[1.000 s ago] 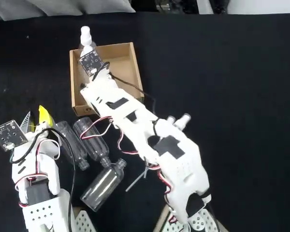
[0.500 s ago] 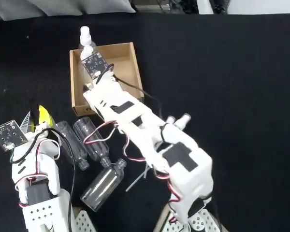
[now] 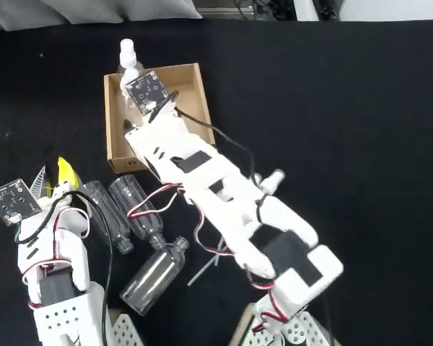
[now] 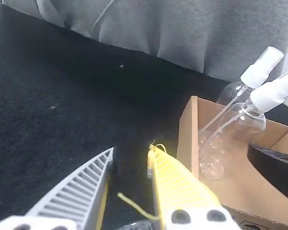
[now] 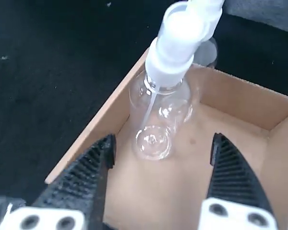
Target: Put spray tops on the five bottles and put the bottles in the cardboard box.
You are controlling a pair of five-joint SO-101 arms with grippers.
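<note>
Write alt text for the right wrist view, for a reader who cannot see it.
A clear bottle with a white spray top stands inside the cardboard box, close to one wall. The right gripper hangs above the box with its black fingers open, one on either side of the bottle. Black table lies beyond the box.

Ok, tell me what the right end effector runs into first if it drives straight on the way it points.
Probably the capped spray bottle standing in the cardboard box, centred ahead of the open right end effector. Depth is unclear; the box floor might come first.
</note>
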